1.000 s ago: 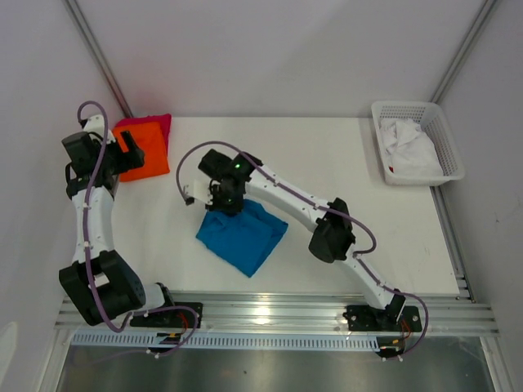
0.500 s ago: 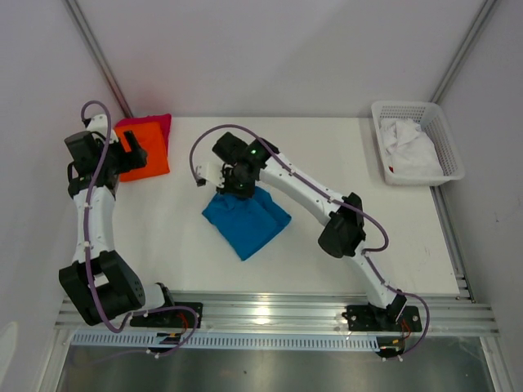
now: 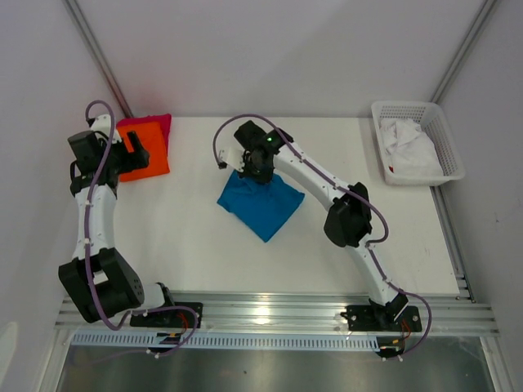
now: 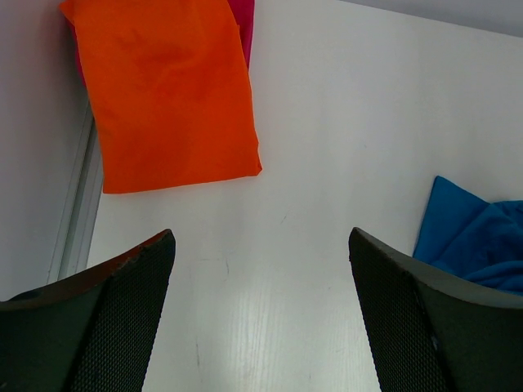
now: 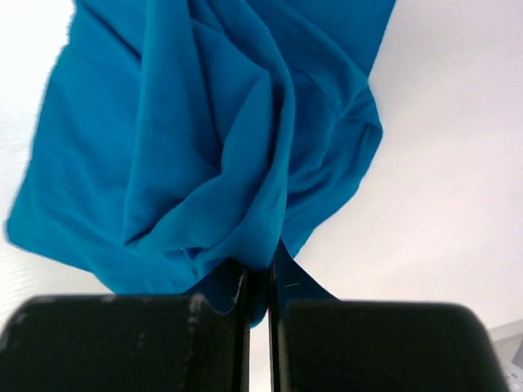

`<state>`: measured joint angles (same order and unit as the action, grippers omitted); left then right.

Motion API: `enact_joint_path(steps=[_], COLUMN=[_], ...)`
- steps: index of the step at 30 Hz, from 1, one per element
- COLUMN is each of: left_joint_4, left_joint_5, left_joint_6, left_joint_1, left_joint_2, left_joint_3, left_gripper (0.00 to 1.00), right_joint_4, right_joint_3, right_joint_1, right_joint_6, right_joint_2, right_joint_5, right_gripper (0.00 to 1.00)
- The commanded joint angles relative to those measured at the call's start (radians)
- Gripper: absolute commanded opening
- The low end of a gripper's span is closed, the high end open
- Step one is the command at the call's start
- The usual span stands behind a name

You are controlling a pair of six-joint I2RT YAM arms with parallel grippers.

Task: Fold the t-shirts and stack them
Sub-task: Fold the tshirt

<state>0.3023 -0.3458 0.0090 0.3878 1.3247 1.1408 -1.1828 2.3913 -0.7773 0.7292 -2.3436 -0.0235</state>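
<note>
- We see the right gripper (image 5: 260, 304) pinched shut on a fold of the bright blue cloth t-shirt (image 5: 204, 147), mid-table. The right wrist view shows the pinch.
- Left gripper (image 4: 261, 237) is spread wide and holds nothing.
- Far left: folded orange cloth t-shirt (image 4: 163, 90) lies on the pinkish-red cloth t-shirt (image 4: 243, 16).
- Far right: white plastic lattice basket (image 3: 448, 140).

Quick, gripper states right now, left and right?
Left gripper: open, holding nothing.
Right gripper: shut on the blue t-shirt, pinching a bunched fold.

The pinkish-red cloth t-shirt (image 3: 166, 122) lies mostly hidden under the folded orange cloth t-shirt (image 3: 151, 159); only its far edge shows.
</note>
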Motion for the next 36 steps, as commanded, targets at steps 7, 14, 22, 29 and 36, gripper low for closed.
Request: enact_joint_path(steps=[7, 14, 22, 29, 36], left_joint_4=[-0.008, -0.009, -0.009, -0.005, -0.008], left_joint_5=[-0.013, -0.018, -0.018, -0.012, -0.009], left_joint_6=[0.037, 0.036, 0.034, 0.036, 0.040], left_joint_1=[-0.010, -0.012, -0.021, -0.029, -0.032], left_joint_2=[-0.005, -0.005, 0.001, 0.008, 0.021], left_joint_3=[0.004, -0.001, 0.004, 0.001, 0.004], left_gripper=[0.89, 0.89, 0.89, 0.89, 0.89], right_joint_4=[0.169, 0.184, 0.192, 0.276, 0.308], right_joint_3=[-0.122, -0.118, -0.090, -0.070, -0.064], right_joint_1=[0.021, 0.055, 0.067, 0.072, 0.095], right_joint_6=[0.039, 0.049, 0.058, 0.098, 0.111], right_joint_2=[-0.060, -0.071, -0.065, -0.082, -0.077], right_joint_5=[0.117, 0.135, 0.142, 0.237, 0.263], right_gripper=[0.00, 0.00, 0.00, 0.00, 0.00])
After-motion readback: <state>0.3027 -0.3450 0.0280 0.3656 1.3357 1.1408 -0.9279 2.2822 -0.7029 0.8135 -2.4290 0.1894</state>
